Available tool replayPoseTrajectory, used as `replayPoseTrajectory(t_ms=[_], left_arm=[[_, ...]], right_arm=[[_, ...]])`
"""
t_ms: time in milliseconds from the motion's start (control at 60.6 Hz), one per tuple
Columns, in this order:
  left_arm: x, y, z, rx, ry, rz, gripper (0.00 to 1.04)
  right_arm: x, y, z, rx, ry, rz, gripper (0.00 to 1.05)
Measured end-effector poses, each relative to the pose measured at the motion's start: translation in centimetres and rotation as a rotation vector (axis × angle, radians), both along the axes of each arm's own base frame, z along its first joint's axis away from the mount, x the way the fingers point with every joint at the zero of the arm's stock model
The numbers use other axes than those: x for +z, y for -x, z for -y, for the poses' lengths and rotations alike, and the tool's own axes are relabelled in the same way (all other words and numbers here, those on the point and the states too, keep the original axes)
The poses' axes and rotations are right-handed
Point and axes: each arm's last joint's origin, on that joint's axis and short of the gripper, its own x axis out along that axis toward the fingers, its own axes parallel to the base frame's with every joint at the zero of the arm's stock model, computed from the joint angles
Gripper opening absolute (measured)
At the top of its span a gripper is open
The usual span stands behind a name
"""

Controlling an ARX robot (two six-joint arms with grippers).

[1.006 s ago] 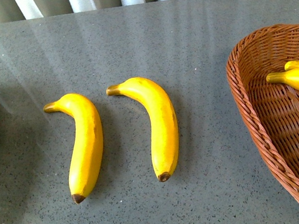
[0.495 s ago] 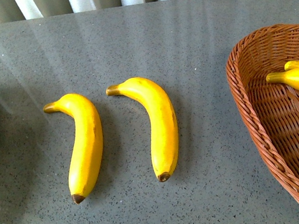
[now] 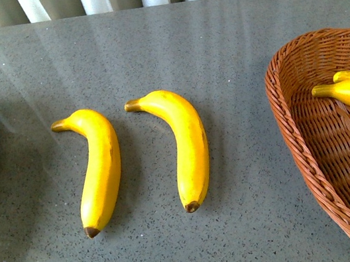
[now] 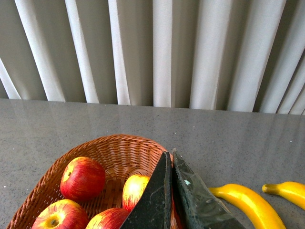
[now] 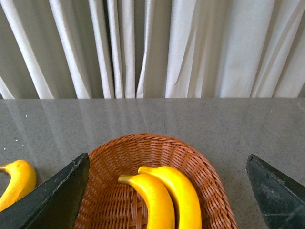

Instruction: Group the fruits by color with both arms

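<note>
Two loose bananas (image 3: pixel 99 169) (image 3: pixel 183 146) lay centred. Left gripper (image 4: pixel 170 156), clenched empty, hung over apples (image 4: pixel 82 178) at nine o'clock; right gripper (image 5: pixel 167 159), released, over a basket (image 5: pixel 202 164) at three.

bananas (image 3: pixel 99 167): yellow, brown tips
apples (image 4: pixel 82 178): red, yellow streaks
baskets (image 3: pixel 287 112): brown, woven
table (image 3: pixel 226 35): grey, tiny specks
curtain (image 5: pixel 200 47): white
left tool (image 4: pixel 171 155), right tool (image 5: pixel 167 157): black
</note>
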Motion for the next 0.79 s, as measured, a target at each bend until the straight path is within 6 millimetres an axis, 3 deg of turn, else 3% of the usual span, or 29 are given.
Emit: replayPoseTrajectory(t_ms=[792], left_arm=[[-0.4, 1.9, 0.0, 0.000, 0.000, -0.018, 0.02]], right_arm=[[0.0, 0.0, 0.0, 0.000, 0.000, 0.000, 0.96]])
